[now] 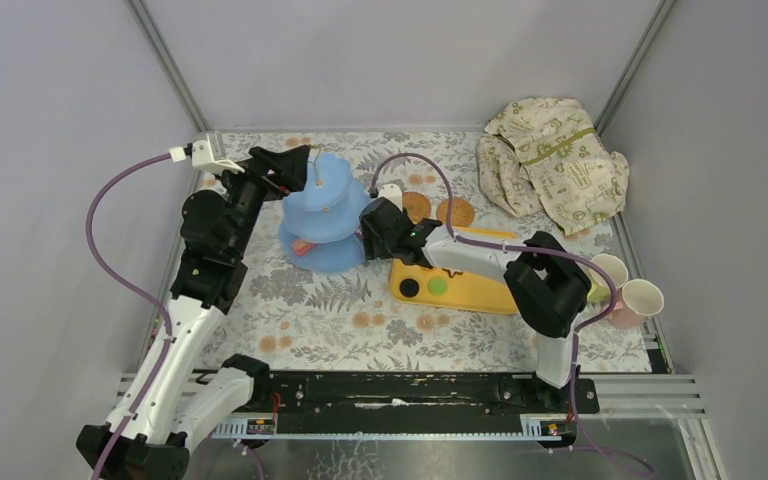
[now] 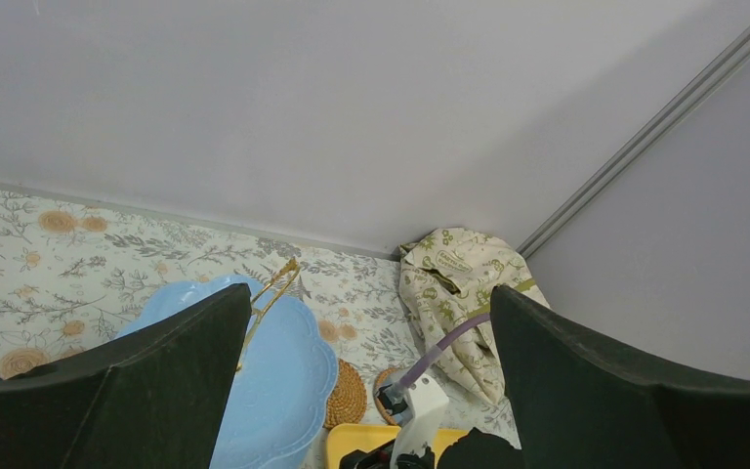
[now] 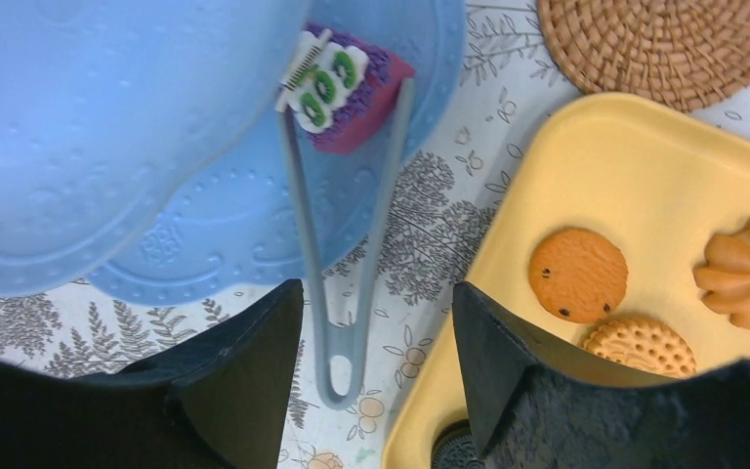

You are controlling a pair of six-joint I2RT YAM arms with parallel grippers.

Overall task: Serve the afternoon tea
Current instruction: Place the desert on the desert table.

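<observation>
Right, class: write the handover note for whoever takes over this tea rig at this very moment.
Left gripper: open, empty, by the blue stand's top.
Right gripper: open, grey tongs between its jaws, tips around a purple cake on the stand's bottom tier.
Under way: that cake is being served.
To do: biscuits on the yellow tray; both cups stand off the coasters.

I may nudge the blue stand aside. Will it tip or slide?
The stand probably slides rather than tips: its bottom tier is the widest. It looks like light plastic, so a high push near the top tier might rock it and shift the cake.
</observation>
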